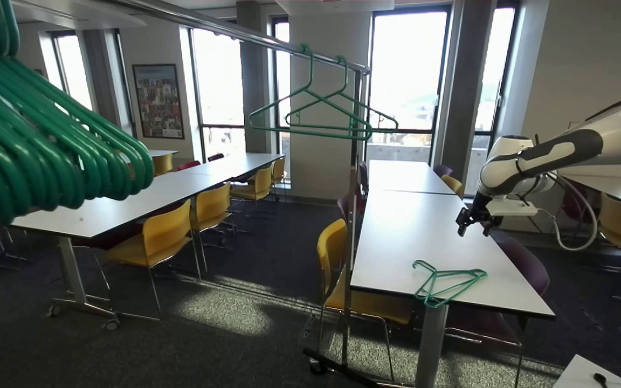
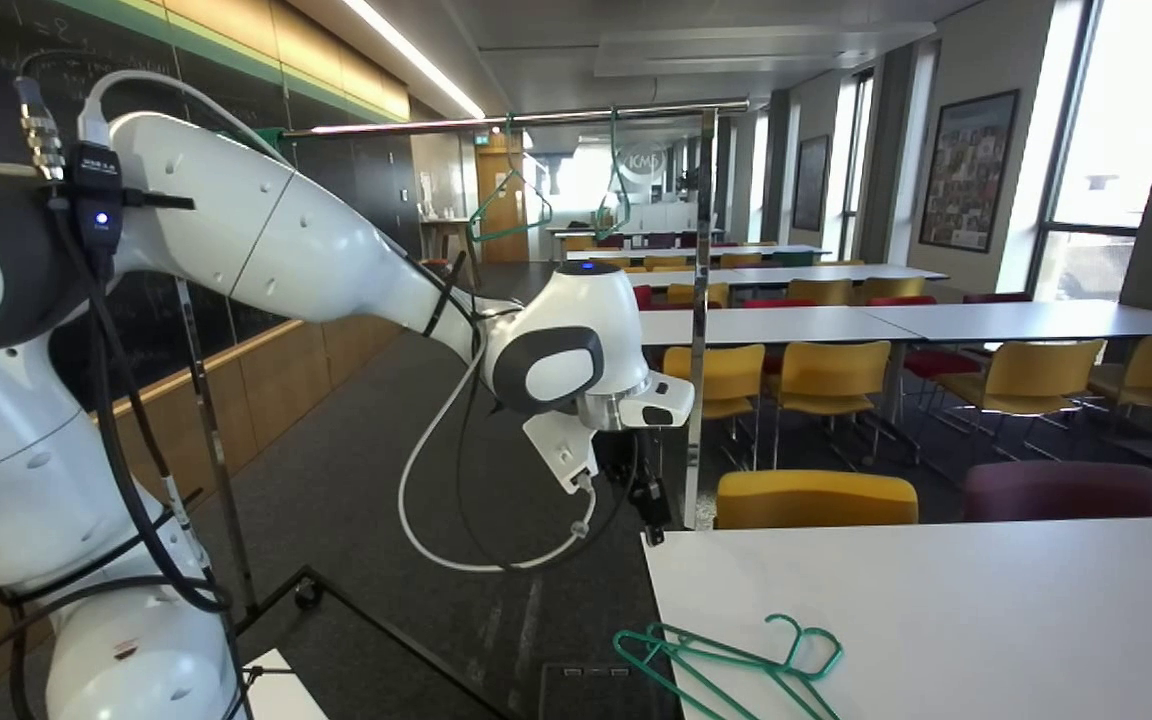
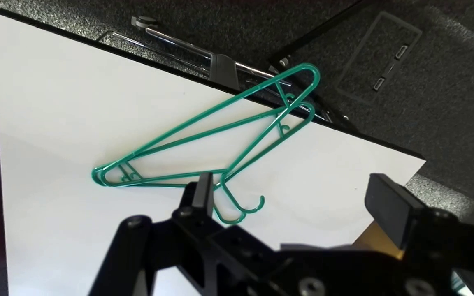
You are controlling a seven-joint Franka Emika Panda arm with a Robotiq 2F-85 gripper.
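Note:
My gripper is open and empty above the white table. It also shows in an exterior view, near the table's corner. In the wrist view its fingers stand wide apart with the hangers' hooks and tabletop between them. Two green plastic hangers lie overlapped on the table, below the gripper and apart from it. Their hooks are near the left finger in the wrist view, which hides part of one hanger. One end of the pair juts over the table edge. The hangers show in both exterior views.
A metal clothes rack stands beside the table, its rail overhead. Two green hangers hang near its end post. A bunch of green hangers hangs farther along. A yellow chair and a purple chair stand at the table.

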